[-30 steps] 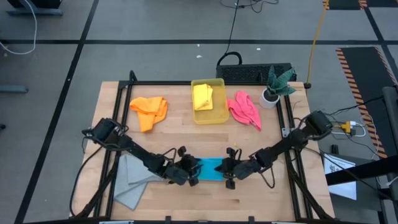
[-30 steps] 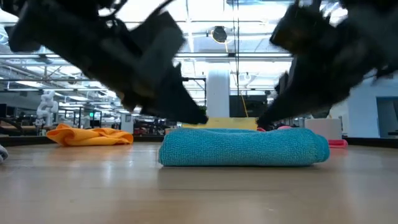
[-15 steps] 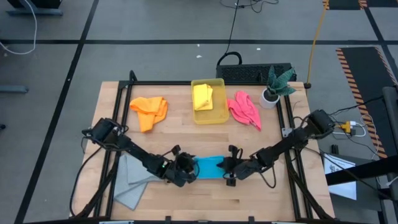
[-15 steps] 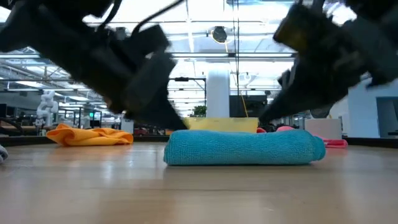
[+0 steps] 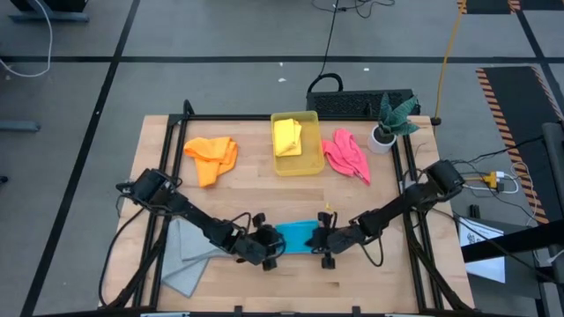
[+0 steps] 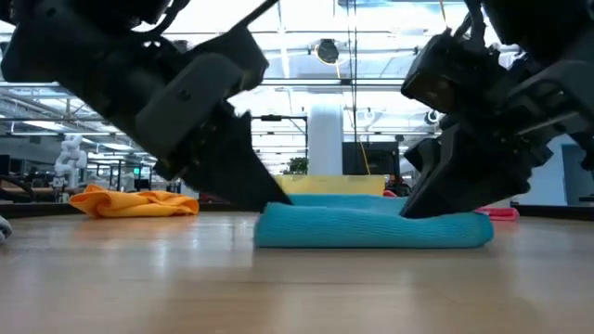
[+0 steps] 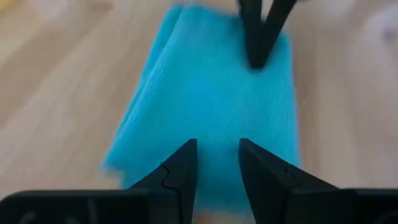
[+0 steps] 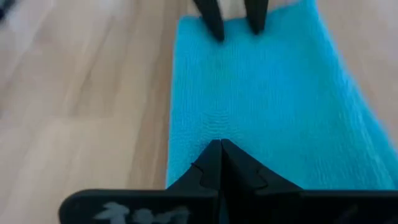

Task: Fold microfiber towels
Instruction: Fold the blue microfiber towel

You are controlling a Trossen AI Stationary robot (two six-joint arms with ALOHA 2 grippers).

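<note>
Both arms are leaning low over the near edge of the wooden table (image 5: 247, 189), meeting at a bright blue towel (image 5: 298, 238) that is lying folded into a narrow strip close to the front rim. The left gripper (image 5: 270, 247) is pressing down on the strip's left end with its two fingers standing a little apart, blue cloth showing in the gap between them in the left wrist view; whether it is actually pinching a fold I cannot tell. The right gripper (image 5: 324, 244) is bearing on the opposite end with its fingers pressed tight together, tips resting on top of the cloth rather than around it. In the low view the blue towel (image 6: 371, 225) is sitting flat on the boards, its long folded edge facing the camera, both dark grippers leaning in over its two ends.

A light grey towel (image 5: 187, 257) is spreading under the left arm, its corner reaching towards the table's front left edge. Far across, an orange towel (image 5: 212, 157) is lying crumpled near the back left, a yellow towel (image 5: 287, 136) is sitting inside the yellow bin (image 5: 308, 164) at the back centre, and a pink towel (image 5: 347, 155) is lying just beside the bin on its right, with a potted plant (image 5: 388, 123) at the back right corner. Bare wood is lying open across the middle, between the back row and the blue strip
</note>
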